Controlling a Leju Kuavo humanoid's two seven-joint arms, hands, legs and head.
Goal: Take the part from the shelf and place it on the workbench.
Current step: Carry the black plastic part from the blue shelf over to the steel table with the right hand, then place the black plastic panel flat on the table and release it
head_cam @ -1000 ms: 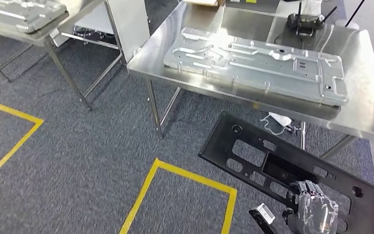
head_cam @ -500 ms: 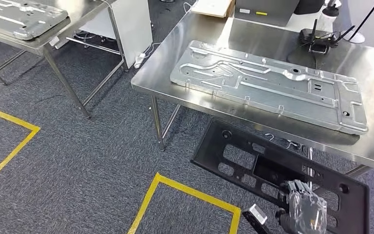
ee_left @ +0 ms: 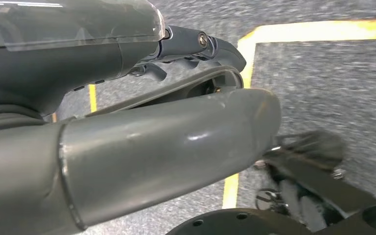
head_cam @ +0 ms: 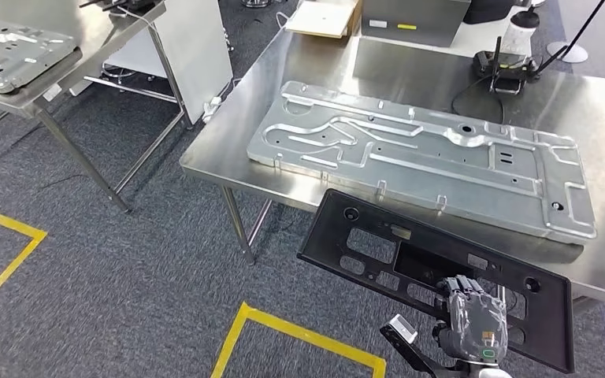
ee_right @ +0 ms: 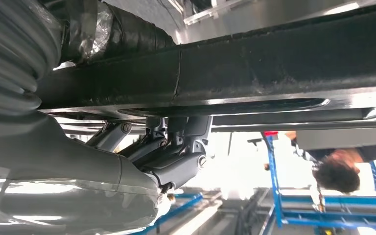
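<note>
Firmly gripped, black part (head_cam: 410,260) (tilted) tops right hand (head_cam: 475,325).

The head camera is looking down from high at the workbench (head_cam: 228,150) and carpet. Both wrist cameras are sitting close behind their hands, the right one sharing the black part (ee_right: 274,58) with the head view.

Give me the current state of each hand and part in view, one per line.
right hand: grips the black panel's near edge.
black panel: held tilted in the air, far corner over the workbench's near edge.
metal plate: lying flat on the workbench.
left hand: hanging over the floor, nothing in it; fingers' pose unclear.
</note>
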